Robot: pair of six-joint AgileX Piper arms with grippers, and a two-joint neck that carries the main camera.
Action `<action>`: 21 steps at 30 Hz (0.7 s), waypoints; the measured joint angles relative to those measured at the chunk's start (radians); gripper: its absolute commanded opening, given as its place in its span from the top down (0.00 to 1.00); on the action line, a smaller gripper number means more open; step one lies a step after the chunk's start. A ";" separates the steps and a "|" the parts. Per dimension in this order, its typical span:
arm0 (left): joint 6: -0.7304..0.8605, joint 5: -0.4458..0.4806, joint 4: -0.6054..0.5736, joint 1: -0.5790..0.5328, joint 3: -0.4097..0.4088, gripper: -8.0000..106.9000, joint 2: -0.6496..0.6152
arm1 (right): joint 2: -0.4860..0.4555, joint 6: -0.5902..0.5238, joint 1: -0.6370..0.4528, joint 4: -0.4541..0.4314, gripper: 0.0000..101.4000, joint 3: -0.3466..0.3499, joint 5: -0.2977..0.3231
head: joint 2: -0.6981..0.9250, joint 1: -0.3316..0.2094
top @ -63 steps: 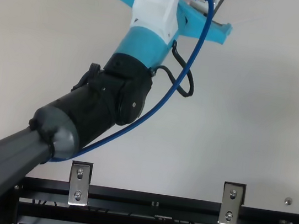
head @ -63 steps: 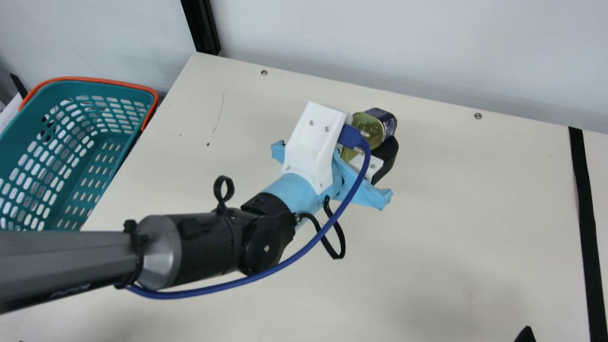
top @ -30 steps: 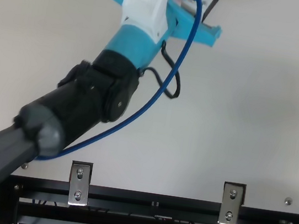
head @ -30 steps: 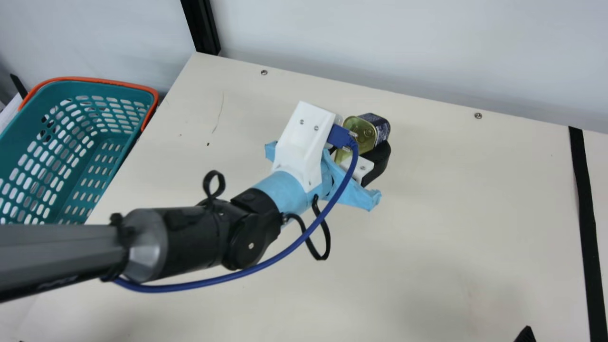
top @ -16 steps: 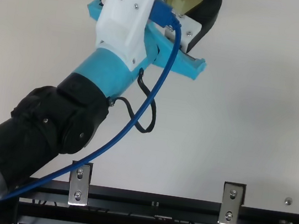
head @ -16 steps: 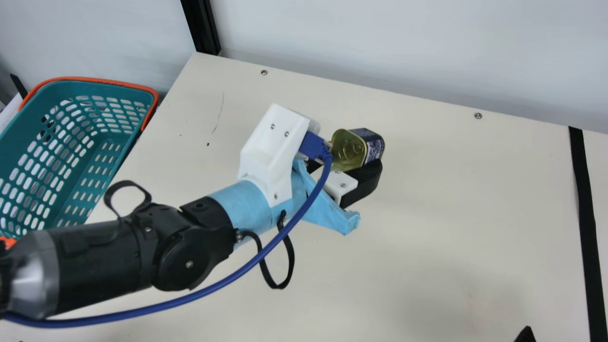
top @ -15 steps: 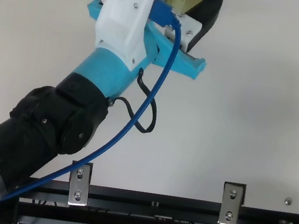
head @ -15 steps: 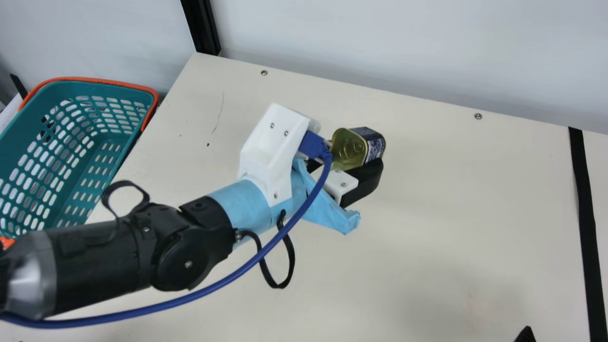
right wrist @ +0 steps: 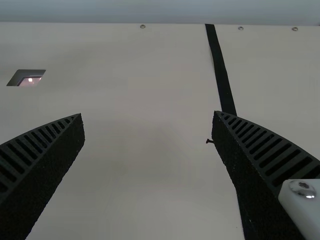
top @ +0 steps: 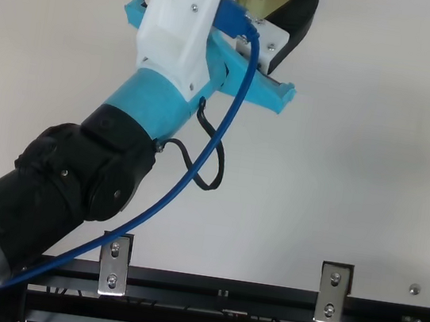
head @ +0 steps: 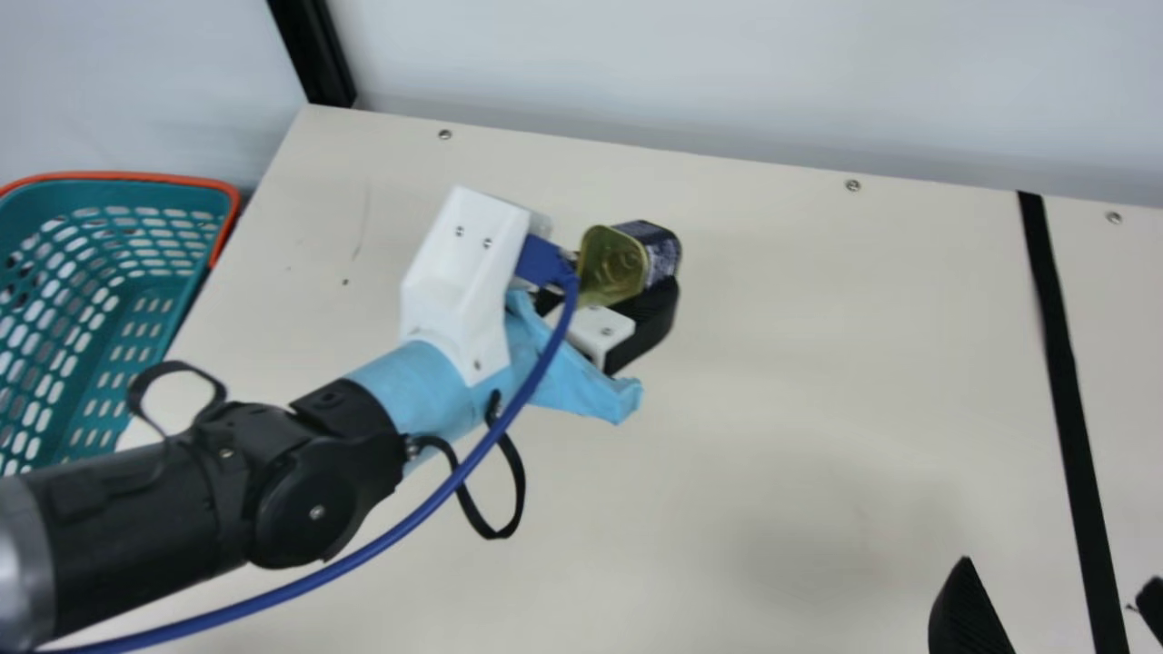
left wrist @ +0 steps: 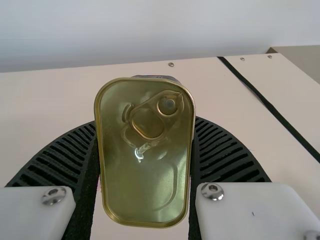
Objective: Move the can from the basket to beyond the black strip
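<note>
Top view, nearest: two metal brackets (top: 115, 255) fixed at a black rail (top: 275, 302).

Right gripper (head: 1061, 569): main view, near the right corner, fingers spread wide and released. In the right wrist view, the black strip runs behind one ribbed finger of the right gripper (right wrist: 148, 113); well apart from the strip lies a small, slanted, dark-edged patch (right wrist: 20, 74).

Left arm (head: 323, 495): black, light-blue wrapping at the wrist, white camera housing (head: 468, 272), blue cable (head: 463, 470) looping past.

Left gripper (head: 647, 271): closed about the can, which it grasps by both long sides.

Can (head: 611, 265): one, rounded-rectangular, held over the cream table on the basket's side of the strip, well apart from both; contact with the table, cannot tell. Lid gold, facing back to the left wrist; dark printed side, seen in the main view, running away from it. The left wrist view gives the ring-pull (left wrist: 147, 122), nearer one short end. Lid's long axis between the fingers, along their inner faces, not across the gap.

Basket (head: 150, 292): teal, slotted, orange handle, beyond the table's left edge.

Black strip (head: 1060, 363): on the table at the right, reaching its back edge.

Farthest: black post (head: 313, 54), pale wall (head: 690, 73).
</note>
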 measured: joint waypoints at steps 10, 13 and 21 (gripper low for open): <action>0.000 0.000 0.000 0.000 0.000 0.84 0.000 | 0.003 0.000 0.002 0.000 0.00 -0.001 -0.001 | 0.000 0.000; 0.000 0.000 0.000 0.000 0.000 0.84 0.000 | 0.022 -0.001 0.021 0.033 0.00 -0.014 -0.012 | 0.000 0.000; -0.009 0.000 0.009 0.000 0.000 0.84 0.000 | 0.124 0.075 0.143 0.040 0.00 -0.062 -0.122 | 0.000 0.000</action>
